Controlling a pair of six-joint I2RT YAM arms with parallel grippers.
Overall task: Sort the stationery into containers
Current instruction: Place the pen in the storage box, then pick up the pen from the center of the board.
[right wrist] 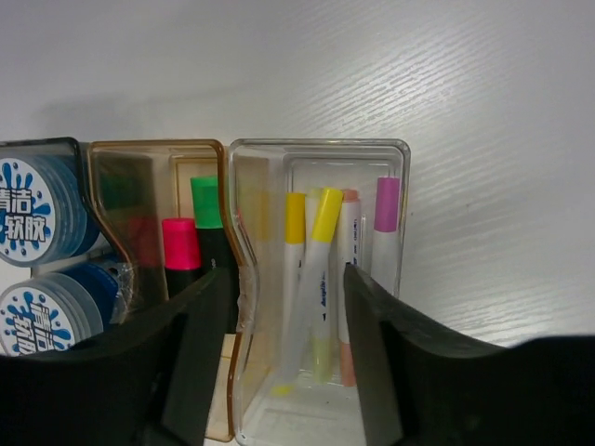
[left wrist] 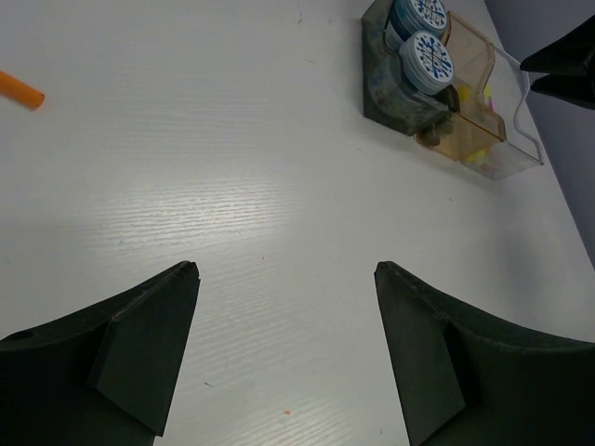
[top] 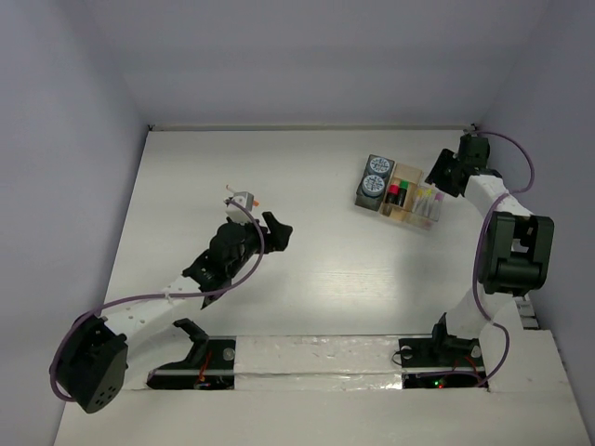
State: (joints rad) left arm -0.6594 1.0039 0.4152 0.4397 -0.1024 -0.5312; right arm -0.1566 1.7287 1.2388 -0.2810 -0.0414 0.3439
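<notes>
The right gripper [right wrist: 284, 274] hangs right over the tray [right wrist: 316, 144], its matte black fingers parted and grasping nothing, astride the clear thin-walled end compartment where slim white pens [right wrist: 296, 279] with yellow, peach and purple caps lean. The tray's tan-tinted middle compartment holds a stubby green piece [right wrist: 204, 200] and a pink piece [right wrist: 181, 243], and its dark end holds two round canisters [right wrist: 33, 214] with blue-and-white patterned lids. Well apart from the tray, the left gripper [left wrist: 284, 269] is spread wide and empty over the grained white table [top: 325, 279], an orange-tipped loose pen [top: 244, 198] lying near it on the side away from the tray.
</notes>
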